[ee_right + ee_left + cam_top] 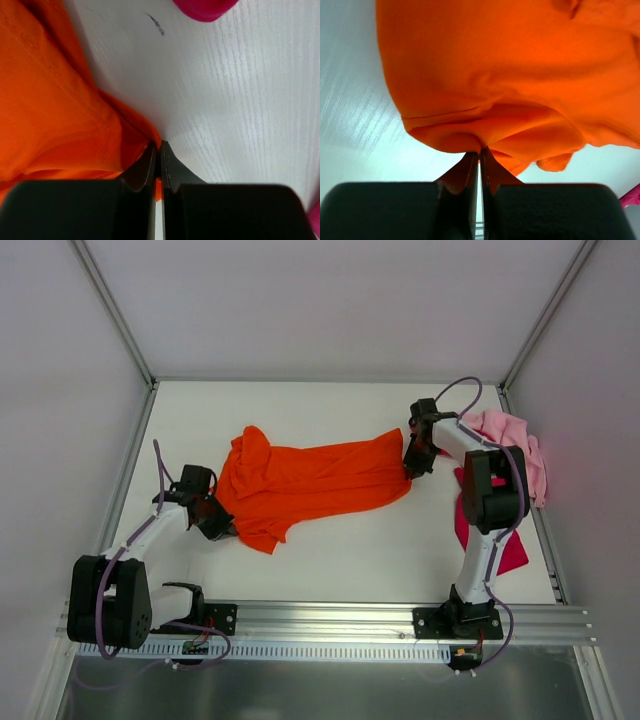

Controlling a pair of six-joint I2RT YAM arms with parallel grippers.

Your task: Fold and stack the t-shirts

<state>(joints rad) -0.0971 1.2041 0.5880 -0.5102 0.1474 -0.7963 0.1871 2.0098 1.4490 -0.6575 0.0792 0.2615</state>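
Note:
The orange t-shirt (310, 483) lies stretched across the middle of the table, crumpled at its left end. My left gripper (222, 525) is shut on the shirt's near-left edge; in the left wrist view the orange cloth (510, 75) bunches up right at the closed fingertips (470, 162). My right gripper (412, 468) is shut on the shirt's right edge, where the orange hem (60, 120) runs in between the closed fingertips (167, 157). A light pink t-shirt (515, 445) lies heaped at the far right. A magenta-red t-shirt (510, 550) lies under the right arm.
White walls with metal posts (115, 310) close in the table on three sides. A metal rail (330, 615) carrying both arm bases runs along the near edge. Bare white tabletop (340, 560) stretches between the orange shirt and the rail.

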